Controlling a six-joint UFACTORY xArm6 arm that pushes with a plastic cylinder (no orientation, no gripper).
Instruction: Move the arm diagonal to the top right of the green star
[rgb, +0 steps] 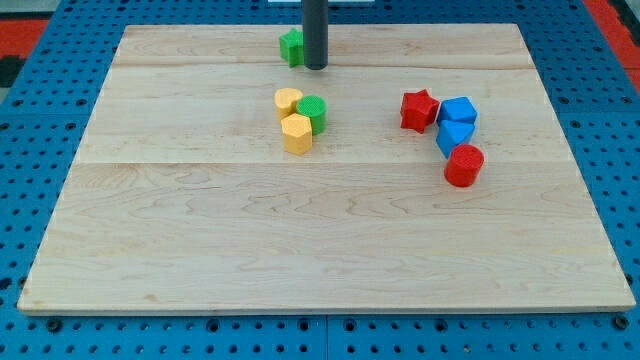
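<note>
- Nearest you, the view's bottom: bare wooden desk (320, 250), nothing on it, so skip that half.
- Mid-depth, view's right: a cluster w/ a red star (419, 109), two blue blocks touching each other (upper blue block (458, 110), lower blue block (453, 135)) and a red cylinder (464, 165) just below them. All well apart from the job; no need to go near.
- Mid-depth, centre: two yellow blocks, upper yellow block (288, 101) and lower yellow block (297, 133), w/ a green cylinder (312, 113) touching both on their right. Don't mistake that green one for the target.
- Far edge, view's top: the green star (291, 47) sits near the desk's top rim, left of centre. It's partly hidden by the rod, so its shape is hard to confirm; I take it as the star by elimination.
- My tip (316, 67) stands just at the star's right side, about level w/ its lower edge, touching or nearly so; can't tell which.
- The relation that counts: the star lies left of my tip, so the goal spot is up and a bit right from here.
- No pincer on this rig, so nothing clenched or released; the rod only pushes.
- Judgement: a short move toward the view's top-right should do it; keep off the star or you'll shove it left.
</note>
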